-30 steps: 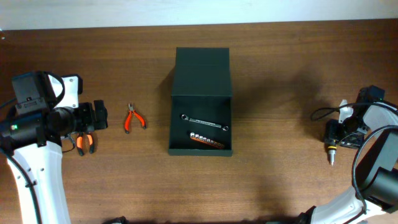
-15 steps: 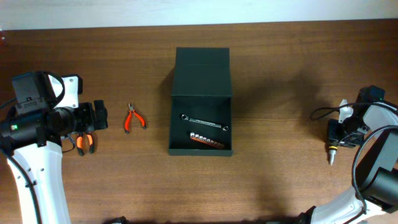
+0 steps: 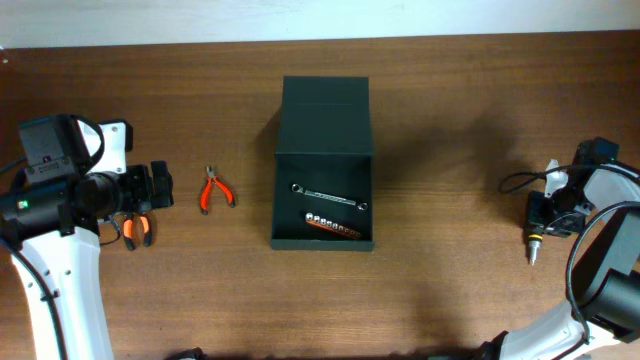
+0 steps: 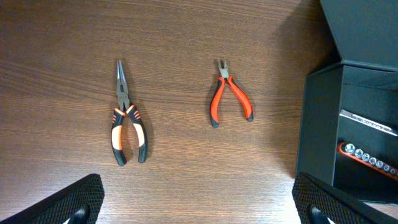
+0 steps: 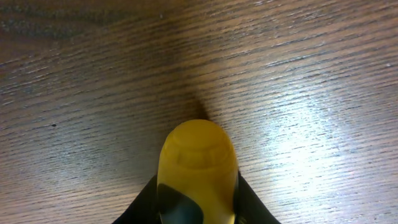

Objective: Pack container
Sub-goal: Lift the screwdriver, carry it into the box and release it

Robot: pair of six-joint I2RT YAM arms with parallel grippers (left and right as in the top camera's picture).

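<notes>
the container (image 3: 322, 240) stands mid-counter (image 3: 450, 300), its lid flap (image 3: 325, 115) thrown back behind it. in the container a wrench (image 3: 328, 196) lies across the middle, and a socket rail (image 3: 332, 227) lies before the wrench, along the front wall. left of the container, apart from it, lie the short pliers (image 3: 214, 189). farther left and slightly more to the front lie the long-nose pliers (image 3: 137, 228). the left claw (image 3: 162, 186) hangs beyond the short pliers, just behind the long-nose pliers. well right of the container, the right claw (image 3: 536, 230) grips a screwdriver (image 3: 532, 250), tip toward the front.
</notes>
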